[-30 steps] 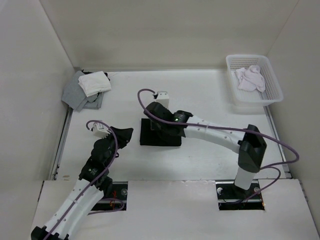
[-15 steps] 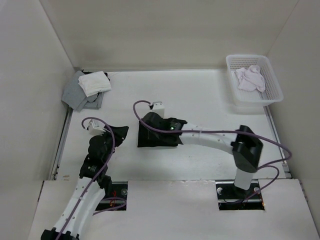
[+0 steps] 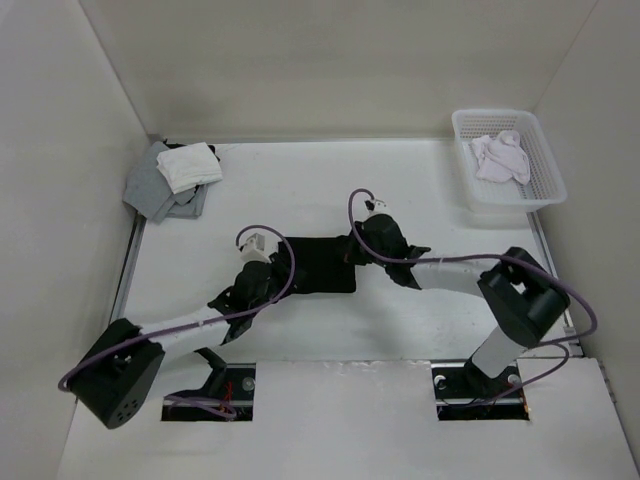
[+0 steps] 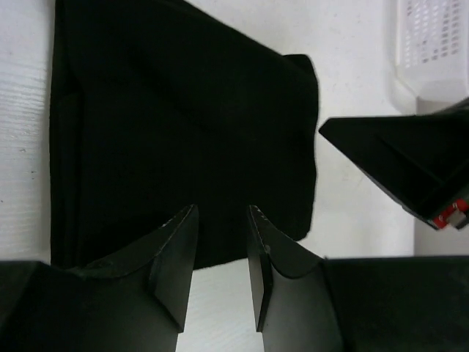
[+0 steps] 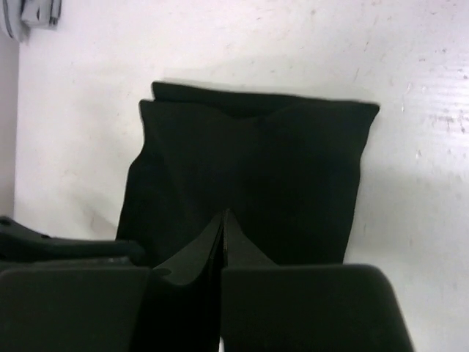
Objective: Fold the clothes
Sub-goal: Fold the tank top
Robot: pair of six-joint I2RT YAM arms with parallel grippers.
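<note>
The clothes (image 3: 322, 266) are one black garment, lying as a flat folded rectangle in the middle of the table. My left gripper (image 3: 283, 272) is at its left edge. In the left wrist view, the left gripper (image 4: 222, 213) stands open, its tips just over the near edge of the black cloth (image 4: 183, 132), with nothing between them. My right gripper (image 3: 352, 252) is at the garment's right edge. The right wrist view shows that gripper (image 5: 224, 214) shut, its tips low over the cloth (image 5: 249, 161) and no fold visibly pinched.
Folded grey cloths (image 3: 158, 188) with a white towel (image 3: 188, 165) on top lie at the back left. A white plastic basket (image 3: 457, 128) at the back right holds a pale cloth (image 3: 500, 157). White walls enclose the table.
The left arm swung in from the left side to the garment's left edge. The right arm drew back from over the garment to its right edge. The garment now lies flat and uncovered.
</note>
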